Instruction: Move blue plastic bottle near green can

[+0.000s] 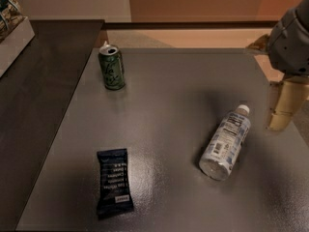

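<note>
The blue plastic bottle [226,142] lies on its side on the grey table [174,81], right of centre, with its white cap pointing to the far right. The green can [111,66] stands upright at the table's far left, its tab raised. My gripper [282,114] hangs at the right edge of the view, just right of the bottle's cap and apart from it, with the grey arm above it. It holds nothing that I can see.
A flat dark blue snack wrapper [114,182] lies at the table's front left. A darker counter [34,95] adjoins the table on the left, with a box of packets [12,25] at its far corner.
</note>
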`<state>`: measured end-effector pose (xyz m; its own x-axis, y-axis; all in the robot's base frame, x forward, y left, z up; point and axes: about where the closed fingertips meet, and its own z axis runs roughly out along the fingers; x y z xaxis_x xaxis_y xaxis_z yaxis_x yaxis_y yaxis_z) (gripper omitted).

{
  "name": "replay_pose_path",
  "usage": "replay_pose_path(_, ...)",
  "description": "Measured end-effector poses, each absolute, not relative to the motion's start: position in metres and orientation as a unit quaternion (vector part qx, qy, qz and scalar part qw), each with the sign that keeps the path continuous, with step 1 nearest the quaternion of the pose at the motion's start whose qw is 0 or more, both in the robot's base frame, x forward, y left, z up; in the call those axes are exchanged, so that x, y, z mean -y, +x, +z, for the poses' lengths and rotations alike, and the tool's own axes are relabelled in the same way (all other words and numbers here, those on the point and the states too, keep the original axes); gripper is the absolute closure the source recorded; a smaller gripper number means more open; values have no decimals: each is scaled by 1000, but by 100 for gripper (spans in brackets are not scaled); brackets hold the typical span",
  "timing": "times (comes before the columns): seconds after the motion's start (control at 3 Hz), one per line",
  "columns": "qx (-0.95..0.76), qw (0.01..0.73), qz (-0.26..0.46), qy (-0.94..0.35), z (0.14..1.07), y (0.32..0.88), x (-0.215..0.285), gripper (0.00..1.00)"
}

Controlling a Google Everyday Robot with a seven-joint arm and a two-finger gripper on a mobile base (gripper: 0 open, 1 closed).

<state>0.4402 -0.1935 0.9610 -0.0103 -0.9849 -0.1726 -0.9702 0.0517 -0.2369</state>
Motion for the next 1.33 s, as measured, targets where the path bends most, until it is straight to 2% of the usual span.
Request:
replay_pose_path(0.67, -557, 127, 28, -821, 930, 425, 160, 0)
replay_pose_path(1.33, -408, 109, 52, -905, 893, 409, 158, 0)
